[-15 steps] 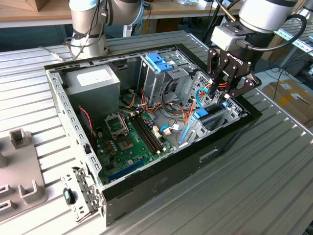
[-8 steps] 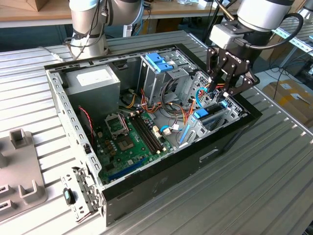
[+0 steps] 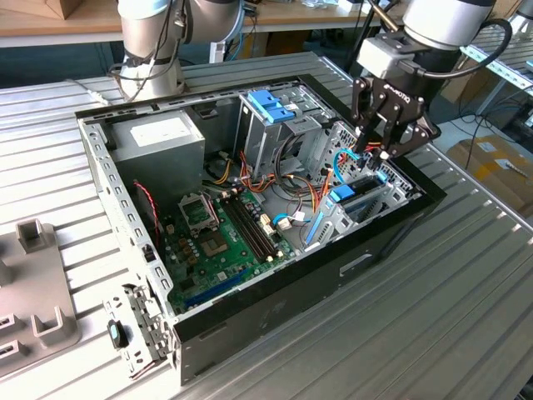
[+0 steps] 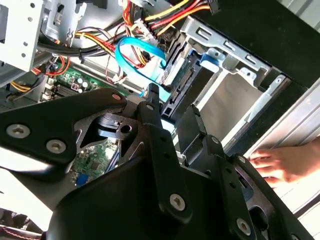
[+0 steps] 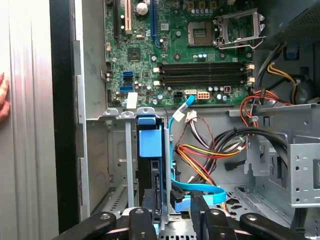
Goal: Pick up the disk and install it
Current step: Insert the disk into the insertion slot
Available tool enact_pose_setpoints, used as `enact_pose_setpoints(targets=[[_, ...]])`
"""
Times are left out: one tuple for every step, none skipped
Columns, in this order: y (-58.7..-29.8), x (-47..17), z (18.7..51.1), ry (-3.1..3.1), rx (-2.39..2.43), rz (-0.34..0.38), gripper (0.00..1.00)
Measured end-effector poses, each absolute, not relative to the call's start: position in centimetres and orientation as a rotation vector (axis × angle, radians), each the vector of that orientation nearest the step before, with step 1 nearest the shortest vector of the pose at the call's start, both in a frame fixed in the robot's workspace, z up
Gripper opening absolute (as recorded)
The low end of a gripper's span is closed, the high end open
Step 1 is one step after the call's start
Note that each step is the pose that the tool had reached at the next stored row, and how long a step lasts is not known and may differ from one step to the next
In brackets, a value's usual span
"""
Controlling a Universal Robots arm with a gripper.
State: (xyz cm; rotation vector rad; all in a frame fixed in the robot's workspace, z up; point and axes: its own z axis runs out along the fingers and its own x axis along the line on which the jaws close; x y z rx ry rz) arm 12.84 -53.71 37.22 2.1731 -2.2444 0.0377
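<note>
The disk [image 3: 343, 194] stands on edge in the drive bay at the corner of the open computer case [image 3: 108, 192] on the exterior view's right. In the first wrist view its blue plastic frame [image 5: 150, 142] tops the dark drive body in the metal slot. My gripper [image 3: 379, 150] hangs just above that bay. Its black fingers [image 5: 142, 220] are spread, and the disk's edge and a blue cable lie in the gap. In the second wrist view the gripper [image 4: 172, 112] points into the bay and is open, with no grip on the disk.
A person's hand [image 4: 285, 162] rests on the table beside the case. A grey power supply box [image 3: 158, 137], a metal cage with a blue handle [image 3: 271, 108], the motherboard [image 3: 216, 233] and loose cables [image 5: 200, 192] crowd the case. Another arm's base [image 3: 150, 42] stands behind it.
</note>
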Motion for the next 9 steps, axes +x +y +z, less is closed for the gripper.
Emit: enact_pose_setpoints(targets=[[-54.0, 12.7, 37.2, -2.246, 2.174, 0.036, 0.42], [-54.6, 12.6, 37.2, -2.247, 2.176, 0.038, 0.42], [-54.8, 12.5, 37.1, -2.247, 2.176, 0.038, 0.42], [-55.0, 12.3, 37.0, -2.248, 2.177, 0.039, 0.42], [-55.1, 12.2, 36.8, -2.247, 2.177, 0.039, 0.42], [-55.1, 12.1, 36.6, -2.247, 2.177, 0.039, 0.42], [-55.2, 12.0, 36.3, -2.247, 2.177, 0.039, 0.42], [-55.2, 12.0, 36.1, -2.247, 2.177, 0.039, 0.42], [-55.2, 12.0, 36.0, -2.247, 2.177, 0.039, 0.42]])
